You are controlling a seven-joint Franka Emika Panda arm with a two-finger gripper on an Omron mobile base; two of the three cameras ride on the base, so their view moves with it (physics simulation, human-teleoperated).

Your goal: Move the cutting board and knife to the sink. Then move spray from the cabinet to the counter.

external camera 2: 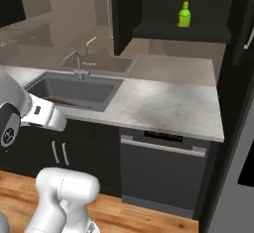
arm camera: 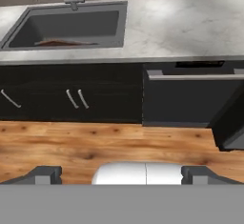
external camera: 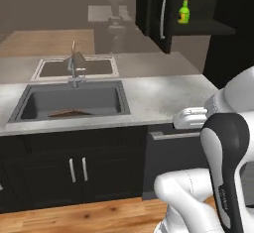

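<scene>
Marble worktop (external camera 2: pixel 168 105) runs across my screens, pale and veined, with black cupboards (external camera: pixel 74 170) under it and wood floor (arm camera: pixel 95 142) below. I've got the sink (external camera: pixel 74 100) set into it on the left, grey basin, faucet (external camera: pixel 73 68) standing at its back rim. Down in the basin lies the cutting board (external camera: pixel 69 113), tilted up against the front wall; from the hand camera it's a thin reddish strip (arm camera: pixel 59 42) and I can't pick out the knife from here.

Over on the right, the spray (external camera 2: pixel 184 13), green bottle with a yellow label, stands upright on an open shelf of the tall dark cabinet (external camera: pixel 154 9), well above the worktop and well apart from the sink. A long silver bar handle (external camera: pixel 162 13) runs just left of it in the left base camera.

My pincer (arm camera: pixel 121 174) is spread wide, nothing between its tips, looking down from above worktop height at the cupboard fronts and the dishwasher (external camera 2: pixel 161 172). It's well short of the worktop and touching nothing. I can see the arm's white hand (external camera: pixel 191 118) beside the worktop's front edge.
</scene>
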